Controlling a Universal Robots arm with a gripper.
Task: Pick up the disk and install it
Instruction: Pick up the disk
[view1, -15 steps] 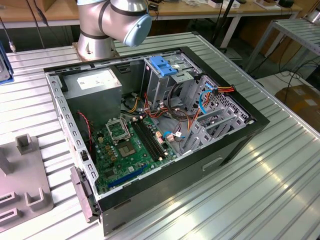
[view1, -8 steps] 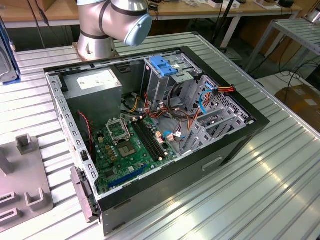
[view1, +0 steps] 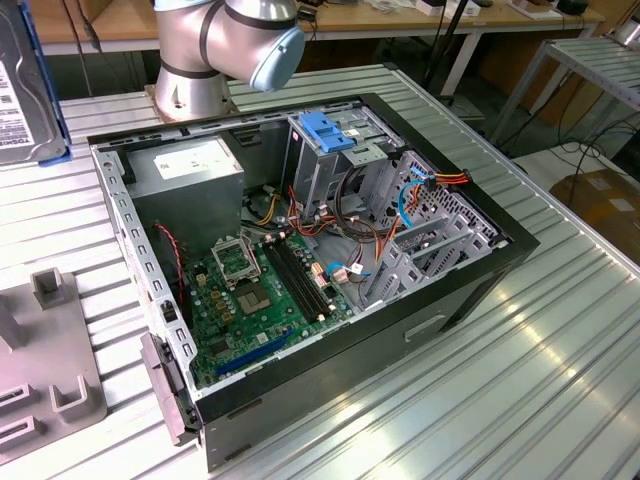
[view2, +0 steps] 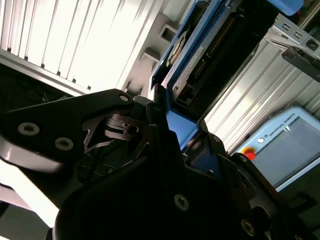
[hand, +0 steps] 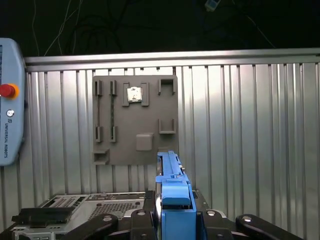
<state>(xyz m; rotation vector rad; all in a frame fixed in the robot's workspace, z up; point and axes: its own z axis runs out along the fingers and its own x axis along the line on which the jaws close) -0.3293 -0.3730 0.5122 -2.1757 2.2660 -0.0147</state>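
Note:
The disk (view1: 22, 85) hangs off the table at the exterior view's far left edge, grey metal with a barcoded white label and a blue side rail. In the first wrist view its blue-railed edge (hand: 172, 192) stands upright between the black fingers of my gripper (hand: 173, 217), which is shut on it. The second wrist view shows the disk (view2: 200, 55) end-on, sticking out beyond the gripper (view2: 175, 135). The open computer case (view1: 470, 290) lies on the table to the exterior view's right of the disk. Its blue-topped drive cage (view1: 328, 132) is at the far side.
Inside the case are a grey power supply (view1: 190, 170), a green motherboard (view1: 260, 290) and loose cables (view1: 350, 240). A grey fixture plate (hand: 135, 120) lies on the ribbed metal table (view1: 520, 380). A teach pendant (hand: 10, 100) rests beside the plate. The arm's base (view1: 195, 60) stands behind the case.

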